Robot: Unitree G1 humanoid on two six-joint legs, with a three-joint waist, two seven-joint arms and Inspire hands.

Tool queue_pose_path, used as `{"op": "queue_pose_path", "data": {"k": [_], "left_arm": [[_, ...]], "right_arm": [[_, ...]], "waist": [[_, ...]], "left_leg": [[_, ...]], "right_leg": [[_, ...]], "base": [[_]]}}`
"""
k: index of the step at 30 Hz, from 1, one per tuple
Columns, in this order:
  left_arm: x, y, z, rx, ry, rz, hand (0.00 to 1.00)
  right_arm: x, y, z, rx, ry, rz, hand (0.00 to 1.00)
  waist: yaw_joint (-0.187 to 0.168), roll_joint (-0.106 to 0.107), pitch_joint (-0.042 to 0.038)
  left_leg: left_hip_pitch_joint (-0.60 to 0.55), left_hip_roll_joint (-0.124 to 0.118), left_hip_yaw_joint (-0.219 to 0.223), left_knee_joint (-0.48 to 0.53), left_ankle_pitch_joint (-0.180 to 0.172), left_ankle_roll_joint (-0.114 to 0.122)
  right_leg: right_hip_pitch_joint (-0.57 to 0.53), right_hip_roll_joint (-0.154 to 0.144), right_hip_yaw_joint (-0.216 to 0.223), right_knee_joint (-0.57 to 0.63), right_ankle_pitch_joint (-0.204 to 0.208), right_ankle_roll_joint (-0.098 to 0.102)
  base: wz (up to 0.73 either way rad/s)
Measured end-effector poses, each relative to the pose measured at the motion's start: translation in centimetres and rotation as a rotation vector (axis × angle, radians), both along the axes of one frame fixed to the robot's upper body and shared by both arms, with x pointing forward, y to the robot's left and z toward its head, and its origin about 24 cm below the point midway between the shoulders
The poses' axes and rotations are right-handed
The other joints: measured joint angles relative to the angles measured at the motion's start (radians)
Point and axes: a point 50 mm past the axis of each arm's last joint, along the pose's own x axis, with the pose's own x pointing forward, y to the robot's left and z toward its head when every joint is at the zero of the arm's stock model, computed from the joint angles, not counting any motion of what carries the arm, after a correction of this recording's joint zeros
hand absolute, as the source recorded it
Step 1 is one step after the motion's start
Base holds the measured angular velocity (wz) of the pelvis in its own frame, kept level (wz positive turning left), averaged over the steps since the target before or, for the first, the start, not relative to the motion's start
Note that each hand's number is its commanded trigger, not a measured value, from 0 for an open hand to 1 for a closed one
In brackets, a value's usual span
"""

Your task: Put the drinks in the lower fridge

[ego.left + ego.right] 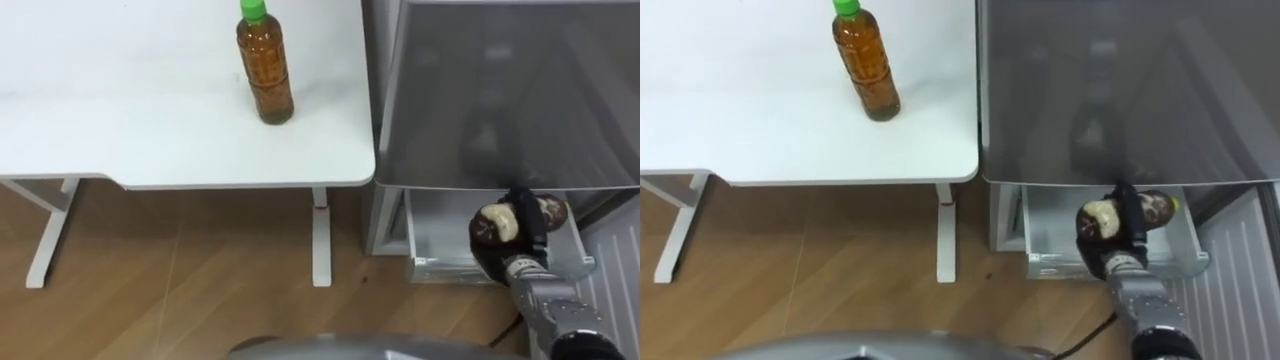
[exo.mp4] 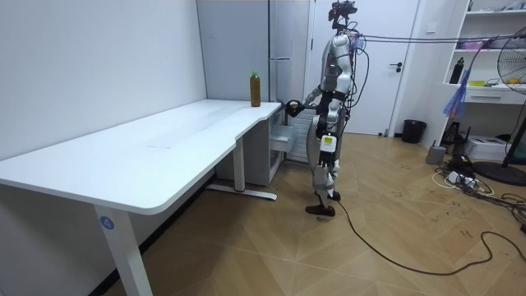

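Note:
A bottle of brown tea with a green cap stands upright on the white table, near its right edge beside the fridge. My right hand is shut on a dark brown thing with a cream-white patch, held just above the pulled-out white drawer of the lower fridge. In the room view I stand facing the fridge with that arm stretched toward it. My left hand hangs by my body there, too small to read.
The grey upper fridge door is shut above the drawer. A ribbed white panel stands to the drawer's right. White table legs stand on the wooden floor left of the fridge.

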Motion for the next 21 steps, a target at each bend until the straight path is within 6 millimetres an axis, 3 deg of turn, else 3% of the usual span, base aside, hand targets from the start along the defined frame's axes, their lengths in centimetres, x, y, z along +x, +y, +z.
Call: {"op": "queue_pose_path", "data": {"k": [3,6,9,11,14,21], "left_arm": [[0.4,0.6,0.1,0.011,-0.009,-0.004,0.00],[2.2,1.5,0.3,0.033,-0.057,-0.026,0.00],[4.5,2.1,0.5,0.049,-0.109,-0.046,0.00],[6.1,2.1,0.6,0.049,-0.143,-0.056,0.00],[7.2,2.1,0.7,0.053,-0.169,-0.069,0.00],[8.1,2.7,0.8,0.084,-0.164,-0.088,0.00]], "right_arm": [[1.1,-0.2,0.2,-0.007,0.011,0.000,1.00],[2.3,-0.3,0.6,-0.014,-0.023,0.019,1.00],[4.0,-0.3,1.2,-0.014,-0.047,0.044,1.00],[5.6,-0.5,1.9,-0.030,-0.065,0.061,1.00],[7.3,-1.1,3.1,-0.064,-0.078,0.077,1.00],[9.1,-2.0,4.5,-0.088,-0.088,0.065,1.00]], "waist": [[-0.014,0.000,-0.0002],[-0.022,0.004,-0.0021],[-0.025,-0.004,0.0038],[-0.033,0.006,0.0079],[-0.039,0.027,0.0083],[-0.023,0.030,0.0084]], "left_leg": [[-0.035,-0.001,0.002,0.001,0.006,0.004],[-0.106,0.000,0.000,0.018,0.016,0.006],[-0.163,0.000,0.002,0.022,0.034,0.008],[-0.211,0.001,0.004,0.028,0.051,0.014],[-0.261,0.001,0.002,0.021,0.071,0.022],[-0.337,-0.002,0.001,0.014,0.123,0.030]], "right_leg": [[-0.042,-0.003,0.000,0.017,0.000,0.000],[-0.114,-0.007,-0.009,0.054,0.004,-0.002],[-0.182,-0.011,-0.007,0.088,0.012,-0.007],[-0.226,-0.012,-0.009,0.088,0.033,-0.007],[-0.282,-0.017,-0.008,0.094,0.053,-0.006],[-0.370,-0.023,-0.011,0.104,0.073,-0.004]], "base": [[0.00],[0.01],[-0.04],[-0.02],[-0.03],[0.03]]}}
